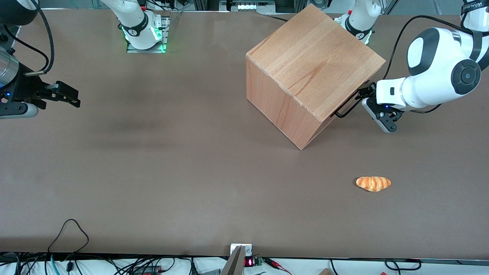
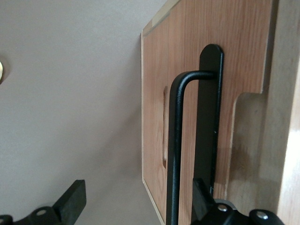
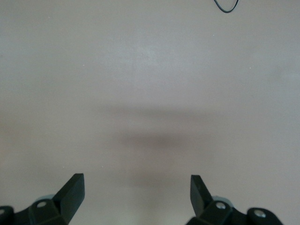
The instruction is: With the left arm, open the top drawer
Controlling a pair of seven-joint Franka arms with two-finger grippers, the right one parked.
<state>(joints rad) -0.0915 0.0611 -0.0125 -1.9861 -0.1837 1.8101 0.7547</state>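
Gripper [image 2: 136, 199] astride handle [image 2: 176, 140] — cabinet [image 1: 305, 72] close

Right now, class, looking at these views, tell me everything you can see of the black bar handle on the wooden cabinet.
The black bar handle is a thin rod of dark metal, bent at its end to meet a flat black plate fixed on the light-wood top drawer. It stands off the drawer front, which looks shut. The gripper of the left arm is open, with the bar between its fingers: one finger is well clear, the other seems tucked between bar and plate. In the front view the handle juts from the cabinet.
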